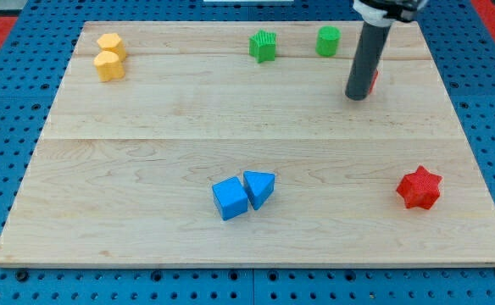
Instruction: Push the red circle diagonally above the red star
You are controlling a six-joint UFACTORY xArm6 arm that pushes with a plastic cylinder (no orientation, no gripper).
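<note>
Near the board's top right corner, my tip (358, 96), a bare rod with no fingers to open or close, hides most of the red circle (374, 80), a light, hard, easily sliding block best pushed squarely, far above the red star (419, 188) by the right edge.

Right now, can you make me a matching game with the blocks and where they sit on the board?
Things:
1. red star
2. two yellow blocks
3. two blue blocks
4. red circle

Places:
A. top left corner of the view
B. mostly hidden behind my tip
C. bottom middle, touching each other
D. bottom right of the view

Pairs: 1-D, 2-A, 3-C, 4-B
</note>
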